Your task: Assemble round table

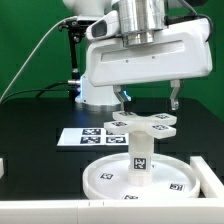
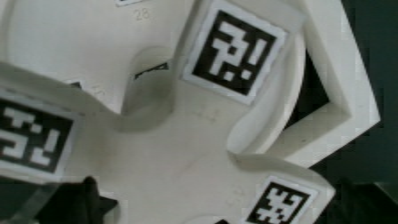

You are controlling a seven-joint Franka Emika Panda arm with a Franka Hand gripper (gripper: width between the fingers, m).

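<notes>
The large rimmed round disc (image 1: 105,180) lies flat at the front of the black table. The short thick cylinder leg (image 1: 140,157) stands upright on its middle. The cross-shaped foot (image 1: 140,125) sits on top of the leg, tags facing up. My gripper (image 1: 148,100) hangs just above the foot, open and empty, with one finger on each side of it. In the wrist view the foot (image 2: 169,130) fills the picture close up. A dark fingertip (image 2: 80,200) shows at the edge of that view, apart from the foot.
The marker board (image 1: 82,137) lies flat behind the disc, toward the exterior view's left. A white bar (image 1: 40,212) runs along the front edge and a white block (image 1: 210,175) stands at the exterior view's right. The arm's base (image 1: 95,95) is behind.
</notes>
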